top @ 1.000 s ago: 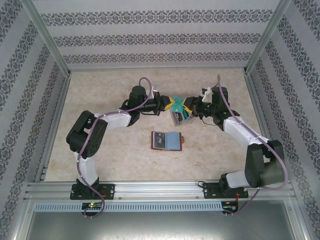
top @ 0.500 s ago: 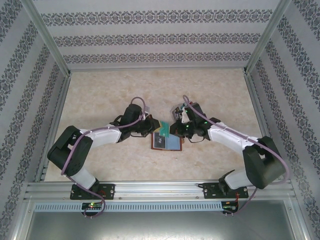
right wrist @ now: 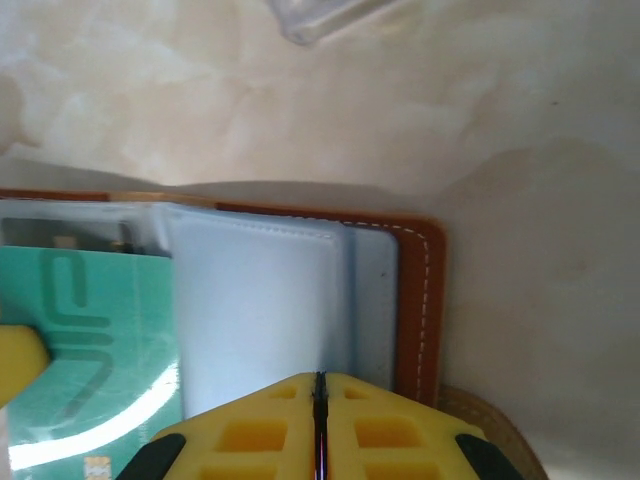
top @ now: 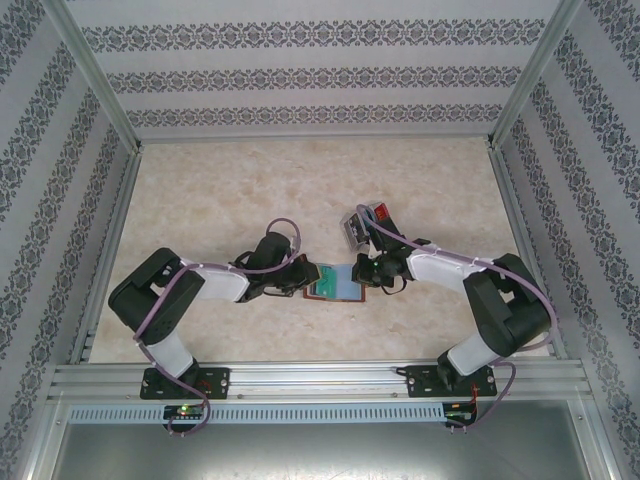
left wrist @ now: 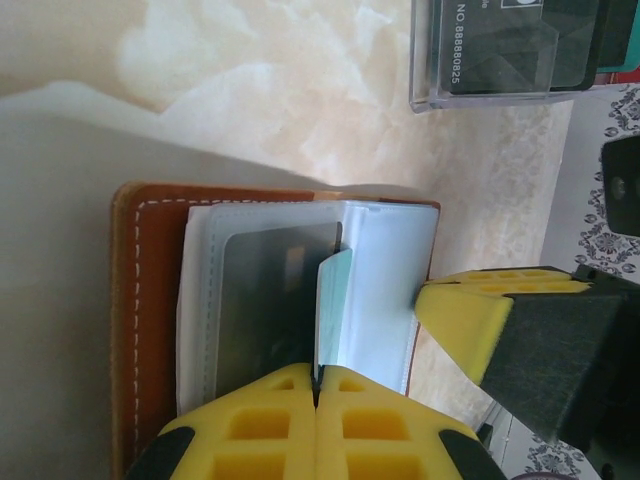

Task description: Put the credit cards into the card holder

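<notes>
The card holder (left wrist: 140, 300) lies open and flat on the table (top: 220, 190), near the middle of its near half, between the two arms. Its reddish-brown leather cover with pale stitching frames a stack of clear plastic sleeves. A dark grey credit card (left wrist: 265, 310) sits inside one of those sleeves, close to the leather spine side.

Just beside it, a teal credit card (left wrist: 333, 300) stands on edge over the sleeves in the left wrist view, with its far end at the sleeve opening. The right wrist view shows the same card's printed face lying across the left half of the holder.

The left end effector (left wrist: 316, 385) is closed tight on this teal card, its yellow pads pressed together with the card's near edge pinched between them. The right end effector (right wrist: 318, 400) comes in from the opposite side and sits over the outer sleeve, next to the stitched leather edge. Its yellow pads are drawn together with no more than a thin dark line between them. I cannot tell whether a sleeve leaf is caught in that line. One of its fingers (left wrist: 465, 315) shows in the left wrist view right against the holder's open side.

Farther back on the table, apart from the holder, stands a clear plastic tray (left wrist: 430, 95). Another dark card inside it has white numbers printed on it.
</notes>
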Controlling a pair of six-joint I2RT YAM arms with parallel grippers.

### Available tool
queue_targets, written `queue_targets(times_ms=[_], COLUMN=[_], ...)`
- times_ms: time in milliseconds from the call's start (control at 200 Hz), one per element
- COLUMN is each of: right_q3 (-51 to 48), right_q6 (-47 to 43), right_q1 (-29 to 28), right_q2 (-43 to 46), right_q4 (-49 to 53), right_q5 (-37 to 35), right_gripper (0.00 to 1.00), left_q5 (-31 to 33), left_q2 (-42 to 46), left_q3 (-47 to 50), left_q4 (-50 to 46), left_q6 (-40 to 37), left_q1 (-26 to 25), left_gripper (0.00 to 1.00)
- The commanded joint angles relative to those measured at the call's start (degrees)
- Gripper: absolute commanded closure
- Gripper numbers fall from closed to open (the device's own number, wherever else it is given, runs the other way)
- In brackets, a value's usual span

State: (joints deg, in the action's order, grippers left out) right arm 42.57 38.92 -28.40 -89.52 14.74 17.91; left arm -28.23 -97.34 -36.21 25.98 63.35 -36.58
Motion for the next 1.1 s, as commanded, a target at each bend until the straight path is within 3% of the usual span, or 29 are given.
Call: queue_targets(times_ms=[0,644,859,1094], right_q3=[-1.1,-2.6,-3.0,-2.9], right_q6=[-2.0,-2.0,-1.9,-2.1], right_q1=[0.6,0.6,0.8,2.3], right_q2=[-2.1,-5.9,-3.1,4.6], right_q4=[0.9,-0.6,0.0,2.1], right_q5=[-2.0,-3.3,-3.3,-3.2], right_gripper=[0.91,0.91,0.88,0.79], left_q5=[2.0,6.3,5.3,5.4], left_q2=[-2.4,-7.3,-9.0,-9.1], left_q3=[1.0,-0.1,-1.2,-1.0], left_q4=[5.5,13.7,13.8,10.4], left_q6=[-1.0,2.8,3.2,3.0], left_q1=[-1.3,-3.2,-4.3,-5.3], left_gripper=[1.0,1.0,1.0,0.96])
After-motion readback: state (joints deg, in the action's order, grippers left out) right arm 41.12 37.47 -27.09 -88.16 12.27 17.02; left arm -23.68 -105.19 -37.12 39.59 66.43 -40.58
